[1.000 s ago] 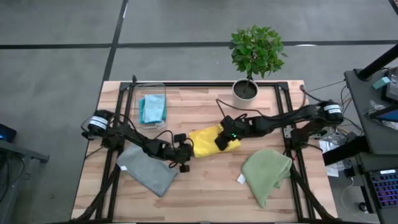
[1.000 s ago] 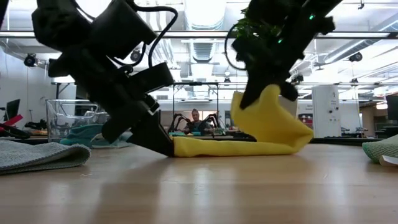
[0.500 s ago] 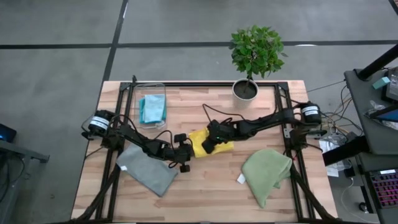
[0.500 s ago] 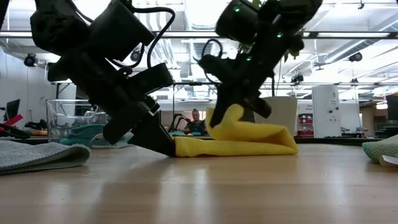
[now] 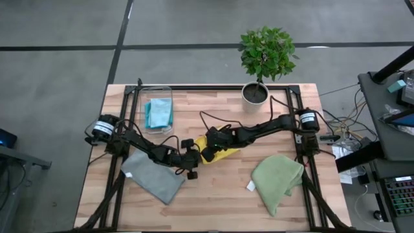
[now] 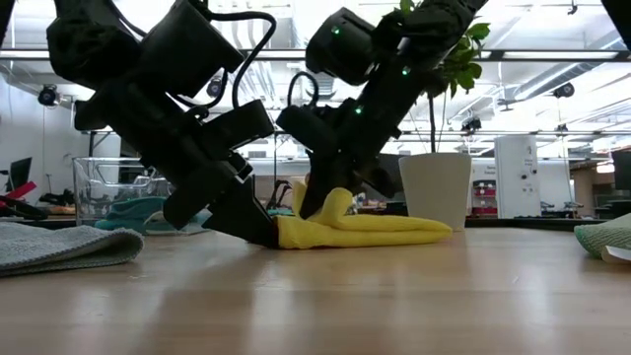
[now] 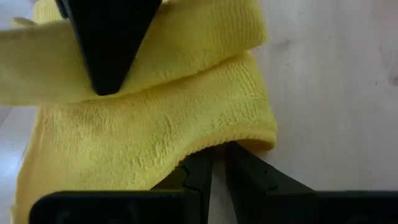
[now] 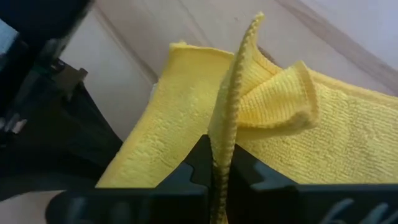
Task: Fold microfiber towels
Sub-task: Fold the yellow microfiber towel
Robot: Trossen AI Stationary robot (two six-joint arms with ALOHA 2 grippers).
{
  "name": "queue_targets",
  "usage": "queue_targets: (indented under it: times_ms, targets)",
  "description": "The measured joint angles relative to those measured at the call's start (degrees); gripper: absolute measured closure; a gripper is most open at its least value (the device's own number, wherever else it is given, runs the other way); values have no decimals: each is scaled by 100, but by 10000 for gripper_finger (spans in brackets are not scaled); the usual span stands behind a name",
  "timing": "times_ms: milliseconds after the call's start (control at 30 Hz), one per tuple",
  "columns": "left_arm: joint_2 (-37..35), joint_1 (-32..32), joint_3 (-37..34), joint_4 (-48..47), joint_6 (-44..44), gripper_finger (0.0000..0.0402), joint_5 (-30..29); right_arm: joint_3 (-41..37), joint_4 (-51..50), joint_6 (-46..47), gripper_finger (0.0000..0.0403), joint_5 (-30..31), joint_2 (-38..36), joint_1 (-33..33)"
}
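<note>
High view: yellow towel [image 5: 220, 147] lies mid-desk, just below the potted plant [image 5: 262, 58]; left gripper [image 5: 194, 154] and right gripper [image 5: 208, 153] meet at its left end.
Low view: left gripper clenched, pinning one edge down.
Right wrist view: right gripper grasps a raised edge; soft, light, floppy, best gripped at its corners.

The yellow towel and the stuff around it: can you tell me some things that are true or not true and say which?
1. The right gripper pinches an edge of the yellow towel. True.
2. The left gripper is wide open, far from the yellow towel. False: it is shut on the towel's edge.
3. The green towel lies in the clear bin. False: it lies on the table; the bin holds a teal cloth.
4. A grey towel lies near the left arm. True.
</note>
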Motion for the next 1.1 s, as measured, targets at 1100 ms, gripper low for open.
queue_targets:
  times_ms: [1100]
  targets:
    - [-60, -57, -6, -36, -19, 369, 19, -2, 547, -535, 233, -24, -108, 0]
